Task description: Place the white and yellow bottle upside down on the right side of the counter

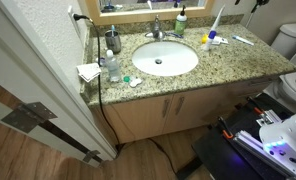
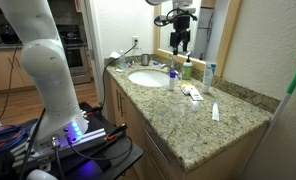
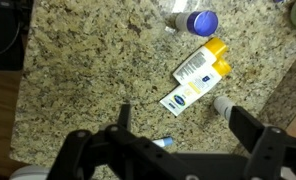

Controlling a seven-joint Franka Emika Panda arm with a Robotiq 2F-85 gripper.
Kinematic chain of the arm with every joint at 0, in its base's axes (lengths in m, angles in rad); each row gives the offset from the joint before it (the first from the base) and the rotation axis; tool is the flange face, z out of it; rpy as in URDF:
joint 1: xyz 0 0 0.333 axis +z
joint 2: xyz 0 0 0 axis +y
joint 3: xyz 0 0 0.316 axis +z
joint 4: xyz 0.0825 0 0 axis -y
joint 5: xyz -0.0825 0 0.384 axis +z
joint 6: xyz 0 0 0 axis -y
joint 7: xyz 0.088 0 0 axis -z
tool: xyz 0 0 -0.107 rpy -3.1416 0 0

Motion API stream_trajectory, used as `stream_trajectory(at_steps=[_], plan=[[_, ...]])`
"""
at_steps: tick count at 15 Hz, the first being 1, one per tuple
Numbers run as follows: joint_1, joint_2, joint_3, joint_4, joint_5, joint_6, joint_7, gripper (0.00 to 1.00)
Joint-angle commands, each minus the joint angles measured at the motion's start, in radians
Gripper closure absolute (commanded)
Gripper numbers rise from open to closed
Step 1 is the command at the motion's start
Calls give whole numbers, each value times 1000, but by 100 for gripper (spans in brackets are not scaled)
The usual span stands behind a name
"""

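The white and yellow bottle (image 3: 202, 65) lies on its side on the speckled granite counter (image 3: 88, 70), ahead of my gripper in the wrist view. It also shows in both exterior views (image 1: 205, 43) (image 2: 192, 92), to the right of the white oval sink (image 1: 165, 58). My gripper (image 3: 188, 125) is open and empty, and hangs above the counter (image 2: 218, 130) with its two dark fingers apart. In an exterior view the gripper (image 2: 180, 45) is high over the counter to the right of the sink.
A blue-capped item (image 3: 201, 22), a small blue and white tube (image 3: 183, 100), a white-capped tube (image 3: 223, 105) and a small blue-tipped item (image 3: 164, 143) lie around the bottle. The faucet (image 1: 156, 32) and green soap bottle (image 1: 180, 20) stand at the back. Bottles and tissues (image 1: 88, 72) crowd the left end.
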Motion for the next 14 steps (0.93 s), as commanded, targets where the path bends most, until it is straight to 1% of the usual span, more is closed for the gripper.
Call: stream_trajectory(at_steps=[1, 2, 4, 5, 6, 10, 11, 12, 14], plan=[[21, 102, -30, 6, 28, 98, 44, 0], [24, 131, -35, 9, 50, 137, 42, 0], [30, 181, -39, 30, 136, 160, 33, 0], [36, 184, -41, 30, 155, 176, 46, 0], [40, 160, -50, 10, 116, 152, 33, 0], [48, 180, -52, 21, 139, 170, 42, 0], [55, 210, -56, 30, 94, 182, 61, 0], [55, 231, -55, 42, 108, 167, 43, 0], [49, 276, -48, 61, 180, 169, -19, 0]])
